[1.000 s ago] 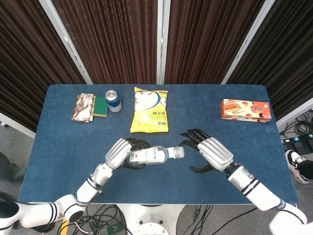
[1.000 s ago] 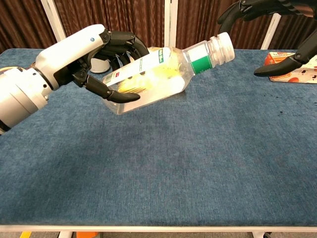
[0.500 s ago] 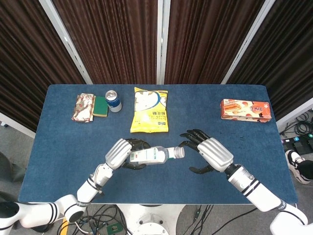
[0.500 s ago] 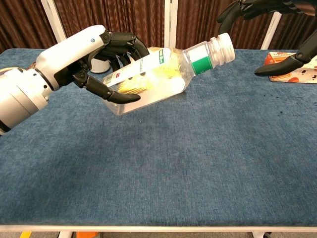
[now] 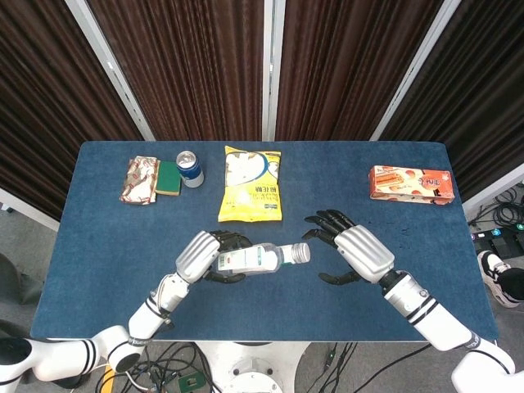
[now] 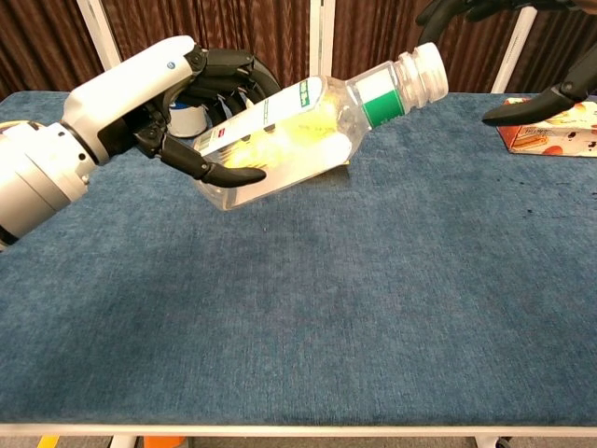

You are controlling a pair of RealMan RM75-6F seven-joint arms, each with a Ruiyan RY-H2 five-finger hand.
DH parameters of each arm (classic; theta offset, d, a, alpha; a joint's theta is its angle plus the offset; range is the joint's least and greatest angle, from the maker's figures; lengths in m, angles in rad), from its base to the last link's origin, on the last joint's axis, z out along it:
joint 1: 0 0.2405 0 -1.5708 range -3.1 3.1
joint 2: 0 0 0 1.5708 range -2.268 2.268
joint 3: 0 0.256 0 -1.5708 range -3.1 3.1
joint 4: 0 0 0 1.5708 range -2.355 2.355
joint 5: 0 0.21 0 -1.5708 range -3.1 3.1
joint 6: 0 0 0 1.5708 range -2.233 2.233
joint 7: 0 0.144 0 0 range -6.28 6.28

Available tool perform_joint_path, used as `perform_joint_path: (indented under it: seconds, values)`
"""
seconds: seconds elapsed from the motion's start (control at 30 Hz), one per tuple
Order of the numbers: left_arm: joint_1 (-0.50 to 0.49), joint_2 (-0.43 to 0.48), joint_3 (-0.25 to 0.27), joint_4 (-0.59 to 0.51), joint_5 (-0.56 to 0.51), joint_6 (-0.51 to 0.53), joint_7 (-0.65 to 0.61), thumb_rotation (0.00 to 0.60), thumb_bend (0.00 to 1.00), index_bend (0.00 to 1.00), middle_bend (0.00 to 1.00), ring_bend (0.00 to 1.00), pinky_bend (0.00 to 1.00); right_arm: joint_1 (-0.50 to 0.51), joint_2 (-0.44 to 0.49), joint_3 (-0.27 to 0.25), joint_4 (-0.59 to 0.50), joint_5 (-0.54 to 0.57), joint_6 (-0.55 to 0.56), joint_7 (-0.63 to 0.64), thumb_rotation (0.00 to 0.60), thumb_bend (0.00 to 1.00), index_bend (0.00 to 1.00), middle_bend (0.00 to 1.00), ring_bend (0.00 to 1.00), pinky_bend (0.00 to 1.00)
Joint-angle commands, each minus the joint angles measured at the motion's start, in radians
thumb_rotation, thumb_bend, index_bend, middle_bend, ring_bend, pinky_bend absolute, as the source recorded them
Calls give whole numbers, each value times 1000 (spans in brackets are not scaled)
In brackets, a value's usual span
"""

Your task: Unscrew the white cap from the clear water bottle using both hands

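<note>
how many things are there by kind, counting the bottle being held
Bottles: 1, clear water bottle with white cap
Cans: 1, blue can
Snack bags: 1, yellow bag
Snack boxes: 1, orange box
Sponges: 1, green sponge
Patterned packets: 1, packet
Total: 6

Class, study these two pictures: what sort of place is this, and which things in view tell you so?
Probably a robot test lab: a blue-covered table set before dark curtains, loose cables on the floor, and groceries laid out as props, like the chip bag.
</note>
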Motion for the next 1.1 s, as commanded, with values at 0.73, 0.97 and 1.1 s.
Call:
perform_joint_path:
  seconds: [0.73,0.97,1.1]
  values:
    - [5,-9,-1,1,-5,6,-4,600,339,500,518,471,555,-4,-94,20,44,-8,70,-123,600,233,313,132,0,0]
    - [6,-1,-6,-11,-13,0,3,600,339,500,518,471,555,1,-114,23,46,1,72,-146,600,233,331,132,0,0]
    - [6,1,-5,-14,-12,0,3,600,339,500,518,471,555,-1,-124,24,49,9,78,-163,600,233,345,132,0,0]
